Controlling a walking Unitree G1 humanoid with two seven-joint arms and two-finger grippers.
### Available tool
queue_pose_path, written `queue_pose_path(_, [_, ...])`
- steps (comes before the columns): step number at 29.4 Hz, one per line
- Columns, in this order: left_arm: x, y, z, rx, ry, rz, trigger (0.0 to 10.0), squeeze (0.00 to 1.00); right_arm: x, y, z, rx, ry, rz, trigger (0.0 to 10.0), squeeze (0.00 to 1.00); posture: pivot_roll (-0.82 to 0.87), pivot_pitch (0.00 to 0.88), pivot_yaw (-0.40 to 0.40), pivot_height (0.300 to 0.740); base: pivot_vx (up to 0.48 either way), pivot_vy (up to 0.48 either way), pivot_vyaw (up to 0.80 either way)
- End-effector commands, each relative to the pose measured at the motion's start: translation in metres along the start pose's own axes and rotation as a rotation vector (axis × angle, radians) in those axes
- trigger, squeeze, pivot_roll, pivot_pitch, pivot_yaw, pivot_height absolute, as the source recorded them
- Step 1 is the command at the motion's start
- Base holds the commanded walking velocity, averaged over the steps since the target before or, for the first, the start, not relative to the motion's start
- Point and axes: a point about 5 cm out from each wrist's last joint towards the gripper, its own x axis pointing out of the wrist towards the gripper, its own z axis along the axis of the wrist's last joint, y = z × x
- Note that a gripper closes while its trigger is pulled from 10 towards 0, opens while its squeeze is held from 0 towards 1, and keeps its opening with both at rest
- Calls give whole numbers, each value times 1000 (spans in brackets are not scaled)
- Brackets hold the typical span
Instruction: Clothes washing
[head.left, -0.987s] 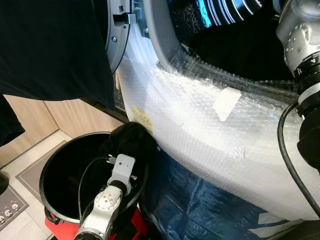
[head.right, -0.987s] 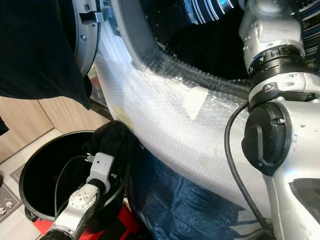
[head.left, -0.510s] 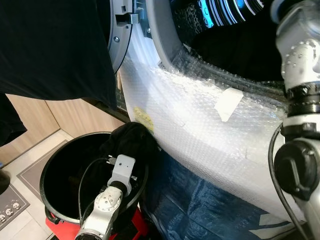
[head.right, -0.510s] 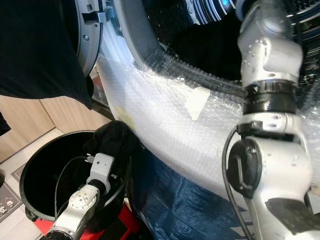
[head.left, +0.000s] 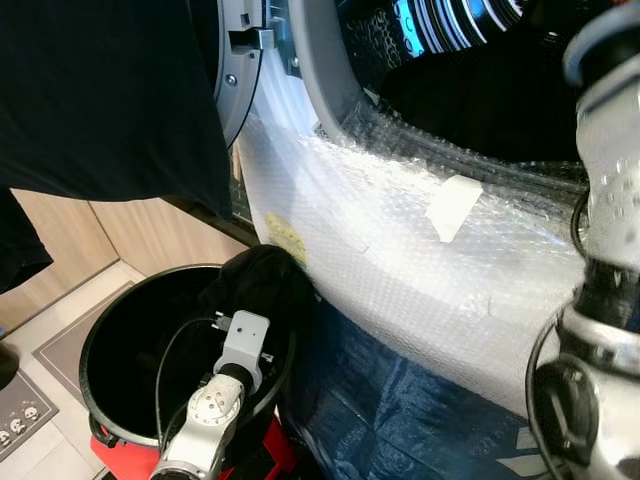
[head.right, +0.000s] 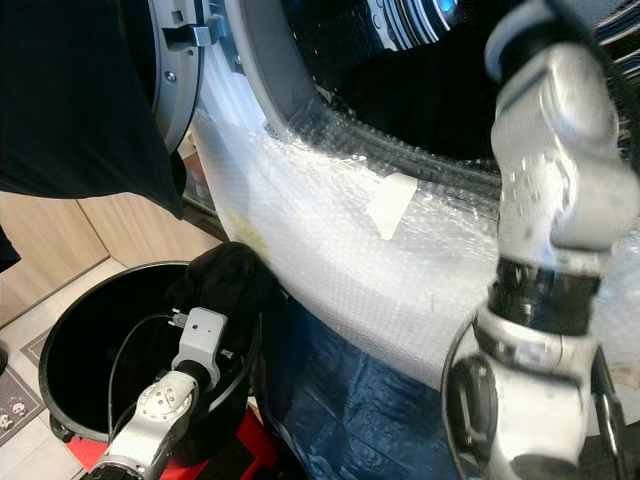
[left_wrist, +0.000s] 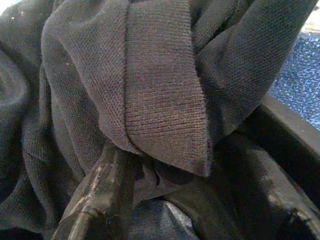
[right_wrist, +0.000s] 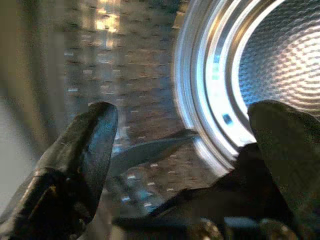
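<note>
- The left arm (head.left: 215, 405) reaches down into a black bucket (head.left: 110, 350) standing on the floor beside the washing machine; a dark garment (head.left: 262, 285) is draped over the bucket's rim nearest the machine
- In the left wrist view the left gripper (left_wrist: 165, 200) is pressed into that same dark knit cloth (left_wrist: 150, 90); its fingers are partly buried in folds, so I cannot tell whether they grasp it
- The right arm (head.right: 555, 230) moves in front of the open drum; the right gripper (right_wrist: 180, 145) has its fingers spread apart, holding nothing, facing the drum's steel rim (right_wrist: 210, 85)
- Bubble wrap (head.left: 420, 250) covers the washer's front below the door opening; more dark laundry (head.left: 480, 100) lies inside the drum
</note>
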Motion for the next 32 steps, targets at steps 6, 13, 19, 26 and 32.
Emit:
queue_pose_path(6, [-3, -5, -8, 3, 38, -24, 10000, 0, -28, 22, 14, 125, -115, 233, 10000, 0, -9, 117, -12, 740, 0, 0, 0])
queue_pose_path(13, [1, -7, -4, 5, 29, -35, 10000, 0, -60, 50, 11, 314, -157, 551, 10000, 0, -10, 100, -15, 740, 0, 0, 0])
queue_pose_path(19, [2, -6, -2, 0, 24, -25, 10000, 0, -91, 65, -10, 566, -112, 760, 10000, 0, 0, 109, -20, 740, 0, 0, 0])
queue_pose_path(26, [2, -4, -1, -3, 15, -10, 10000, 0, -125, 87, -44, 643, 21, 951, 10000, 0, 10, 115, -23, 740, 0, 0, 0])
queue_pose_path(32, [1, 0, 2, -5, -5, 11, 10000, 0, -162, 85, -83, 618, 249, 1062, 10000, 0, 29, 106, -27, 740, 0, 0, 0])
